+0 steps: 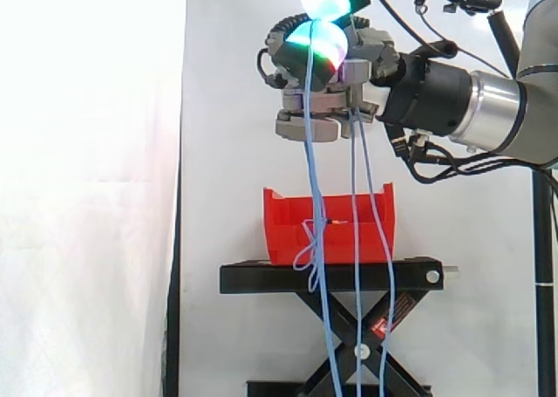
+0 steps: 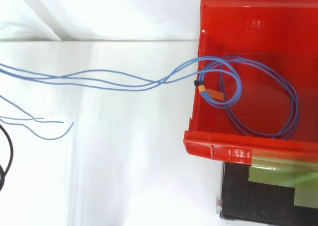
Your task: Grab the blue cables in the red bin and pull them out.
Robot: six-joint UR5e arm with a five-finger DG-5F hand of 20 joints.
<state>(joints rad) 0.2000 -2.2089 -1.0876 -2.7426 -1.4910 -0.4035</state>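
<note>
Pinching the blue cables (image 1: 312, 166), the curled hand (image 1: 327, 100) hangs high above the red bin (image 1: 288, 231); coiled length lies inside, so pull-out judged partly done.

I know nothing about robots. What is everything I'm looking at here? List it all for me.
Red bin: one, red, on the black stand.
Blue cables: several strands, blue, looped inside the bin, running out over its wall up to the hand, ends hanging past the stand.
Tag: one, orange, on the cables inside the bin.
Stand: one, black, scissor type, under the bin.
Tape: one patch, greenish, on the stand's top.
Curtain: one, white, at the left in the side view.
Arm: one, grey and silver, entering from the right in the side view.
Hand: one, grey, above the bin; fingers curled round the cables, pads glowing green and cyan.
</note>
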